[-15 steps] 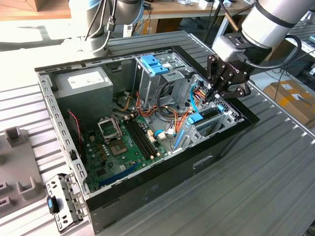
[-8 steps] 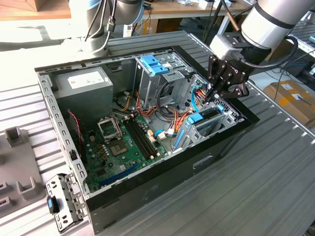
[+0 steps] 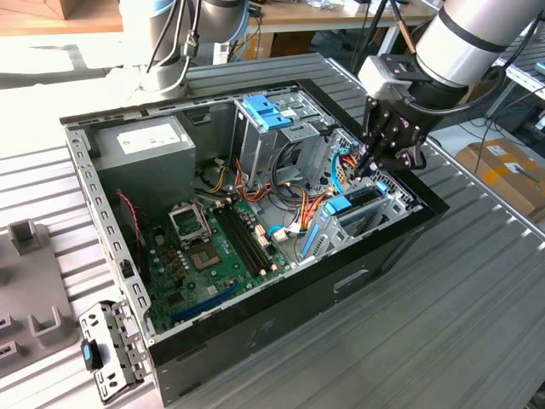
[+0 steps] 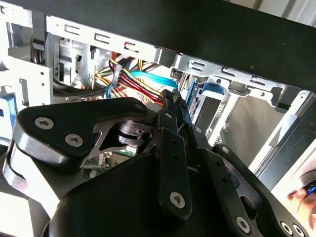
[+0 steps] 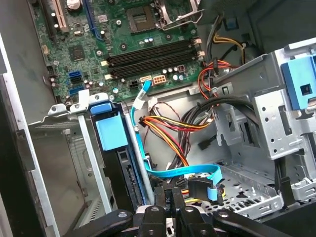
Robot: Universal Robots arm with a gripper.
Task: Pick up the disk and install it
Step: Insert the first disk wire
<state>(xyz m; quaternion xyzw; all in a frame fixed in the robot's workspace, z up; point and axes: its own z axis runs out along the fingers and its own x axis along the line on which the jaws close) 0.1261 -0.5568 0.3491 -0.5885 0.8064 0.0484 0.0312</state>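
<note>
One disk (image 3: 362, 203) edge-up in its bay, just under the gripper (image 3: 368, 164).

Black gripper (image 3: 368, 166) on a white-and-grey arm (image 3: 464, 38). Just below it: the disk (image 5: 112, 133), blue-railed with dark body. Beside it: light-blue flat cable (image 5: 190, 173), red-yellow-orange wires (image 5: 168, 131). Farther: green motherboard (image 3: 209, 247), grey power-supply box (image 3: 145, 158) with white sticker.

My arm (image 3: 464, 38) is silver-white with black bands; my gripper (image 3: 375, 158) is black, with linked bars and silver screws (image 4: 177, 199).
</note>
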